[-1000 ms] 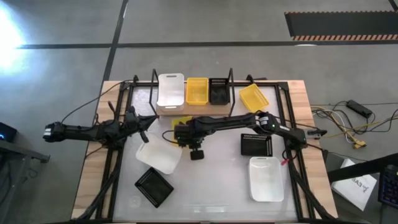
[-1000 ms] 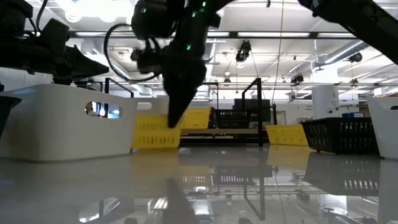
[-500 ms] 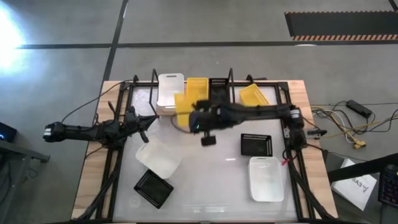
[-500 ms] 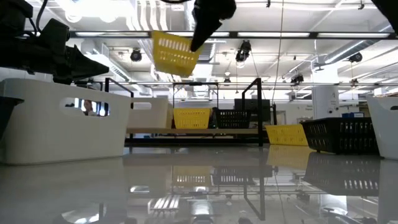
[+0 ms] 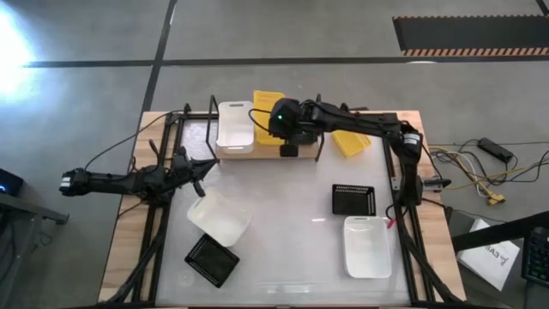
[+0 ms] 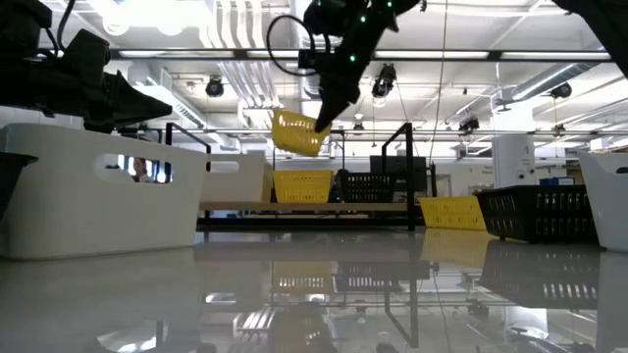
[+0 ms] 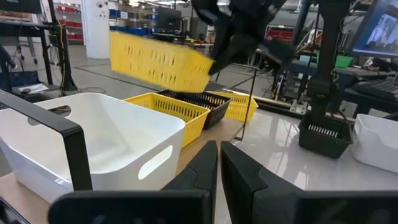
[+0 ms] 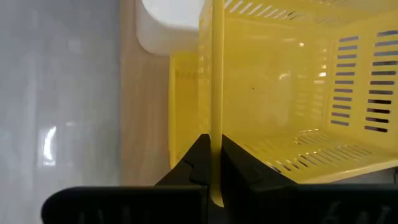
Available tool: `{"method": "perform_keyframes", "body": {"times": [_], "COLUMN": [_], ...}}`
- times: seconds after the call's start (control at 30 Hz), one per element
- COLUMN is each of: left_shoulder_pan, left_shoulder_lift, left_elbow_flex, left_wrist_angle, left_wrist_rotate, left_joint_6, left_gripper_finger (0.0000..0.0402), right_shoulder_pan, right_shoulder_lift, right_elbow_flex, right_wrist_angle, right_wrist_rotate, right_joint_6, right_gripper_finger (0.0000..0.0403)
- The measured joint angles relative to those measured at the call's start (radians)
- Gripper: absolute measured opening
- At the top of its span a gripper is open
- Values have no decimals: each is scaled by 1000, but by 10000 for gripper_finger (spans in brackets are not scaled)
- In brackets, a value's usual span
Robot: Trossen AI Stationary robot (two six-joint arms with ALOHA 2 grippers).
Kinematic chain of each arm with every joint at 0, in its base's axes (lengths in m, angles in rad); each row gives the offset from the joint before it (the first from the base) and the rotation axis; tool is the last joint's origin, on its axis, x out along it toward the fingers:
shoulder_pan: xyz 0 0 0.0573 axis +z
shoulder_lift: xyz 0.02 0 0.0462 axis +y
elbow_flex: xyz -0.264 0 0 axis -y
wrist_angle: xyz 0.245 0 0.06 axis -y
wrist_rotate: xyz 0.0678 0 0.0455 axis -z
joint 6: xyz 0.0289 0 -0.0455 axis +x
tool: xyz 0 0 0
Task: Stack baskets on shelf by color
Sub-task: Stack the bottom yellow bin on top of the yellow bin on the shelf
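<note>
Yellow basket now carried over the shelf

The right gripper has swung from the table's middle to above the shelf, its fingers pinched on the rim of the tilted yellow basket, which hangs above the shelf's other yellow basket. The left gripper waits left of the shelf, fingers pressed together.

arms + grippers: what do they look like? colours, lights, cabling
Both arms are dark, near-black, slim and jointed. The right arm shows a small green light near its wrist and a dark cable looping beside it in the low view. The right gripper and left gripper each have two flat, dark, tapering fingers. The left arm has a thin cable running off it.
</note>
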Motion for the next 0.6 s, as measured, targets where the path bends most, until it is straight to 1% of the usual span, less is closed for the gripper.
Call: {"method": "perform_keyframes", "body": {"times": [0.2,0.43,0.6], "left_shoulder_pan": [0,0,0], "left_shoulder_lift": [0,0,0], "left_elbow_flex": [0,0,0], "left_wrist_angle": [0,0,0], "left_wrist_rotate": [0,0,0], "left_joint_6": [0,0,0], "left_gripper_finger": [4,4,4], "right_shoulder_pan": [-2,-6,-5], "right_shoulder_lift": [13,15,15], "right_elbow_flex": [-28,-85,-87], "right_wrist_angle": [17,19,23], "right_wrist_rotate": [-3,-1,-2], "right_joint_6": [-21,-9,2], "right_gripper_finger": [9,9,9]}}
